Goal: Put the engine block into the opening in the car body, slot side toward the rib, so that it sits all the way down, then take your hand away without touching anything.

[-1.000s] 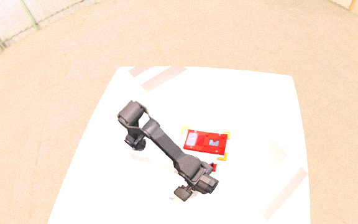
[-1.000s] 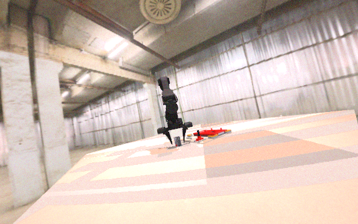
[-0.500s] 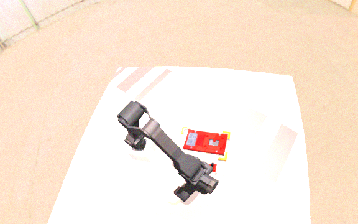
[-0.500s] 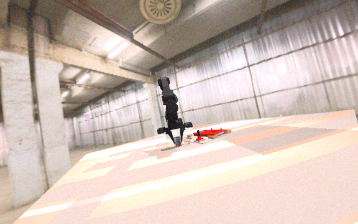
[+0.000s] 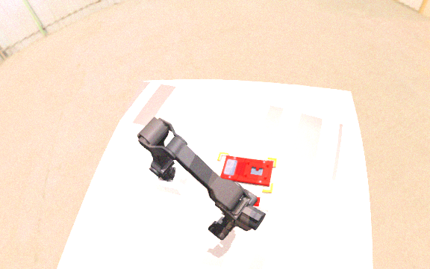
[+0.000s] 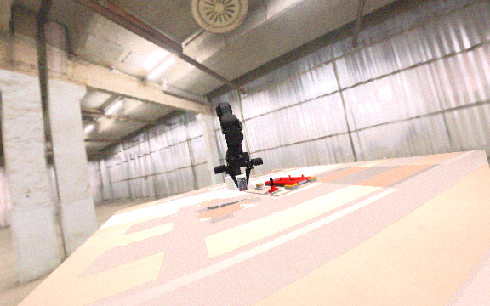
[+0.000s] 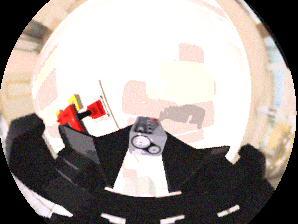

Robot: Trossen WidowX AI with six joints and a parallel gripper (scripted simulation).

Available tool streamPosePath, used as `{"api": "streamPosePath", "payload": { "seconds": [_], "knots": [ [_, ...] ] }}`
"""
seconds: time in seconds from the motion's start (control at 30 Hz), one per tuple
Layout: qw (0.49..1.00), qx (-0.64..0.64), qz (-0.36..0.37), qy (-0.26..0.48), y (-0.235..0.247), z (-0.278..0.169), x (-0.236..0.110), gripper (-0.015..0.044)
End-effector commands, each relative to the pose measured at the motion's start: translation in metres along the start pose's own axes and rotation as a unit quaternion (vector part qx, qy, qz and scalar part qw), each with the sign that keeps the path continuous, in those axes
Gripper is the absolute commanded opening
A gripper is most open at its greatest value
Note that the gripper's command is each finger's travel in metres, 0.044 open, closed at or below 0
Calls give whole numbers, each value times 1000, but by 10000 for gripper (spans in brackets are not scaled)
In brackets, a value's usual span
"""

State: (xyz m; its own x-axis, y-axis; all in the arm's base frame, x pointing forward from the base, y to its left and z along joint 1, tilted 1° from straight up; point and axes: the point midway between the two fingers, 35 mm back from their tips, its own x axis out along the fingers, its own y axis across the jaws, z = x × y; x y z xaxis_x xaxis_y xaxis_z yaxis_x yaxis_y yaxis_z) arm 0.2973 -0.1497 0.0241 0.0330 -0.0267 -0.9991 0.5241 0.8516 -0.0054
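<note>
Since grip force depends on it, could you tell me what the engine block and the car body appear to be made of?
The engine block, held in the gripper, looks like grey metal or metal-coloured plastic: dull silver faces with pale round spots on top. The car body looks like glossy red plastic: flat, saturated colour with a grey inset panel. Neither look settles the material for certain.
</note>
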Motion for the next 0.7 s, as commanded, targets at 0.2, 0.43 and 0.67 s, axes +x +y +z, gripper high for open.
{"api": "streamPosePath", "payload": {
  "seconds": [0.2, 0.43, 0.67],
  "knots": [
    [1000, 2, -1, -6, 2, 2, -36, 0],
    [1000, 2, -1, -6, 4, -1, -58, 0],
    [1000, 2, -1, -6, 5, -5, -80, 0]
  ]
}}
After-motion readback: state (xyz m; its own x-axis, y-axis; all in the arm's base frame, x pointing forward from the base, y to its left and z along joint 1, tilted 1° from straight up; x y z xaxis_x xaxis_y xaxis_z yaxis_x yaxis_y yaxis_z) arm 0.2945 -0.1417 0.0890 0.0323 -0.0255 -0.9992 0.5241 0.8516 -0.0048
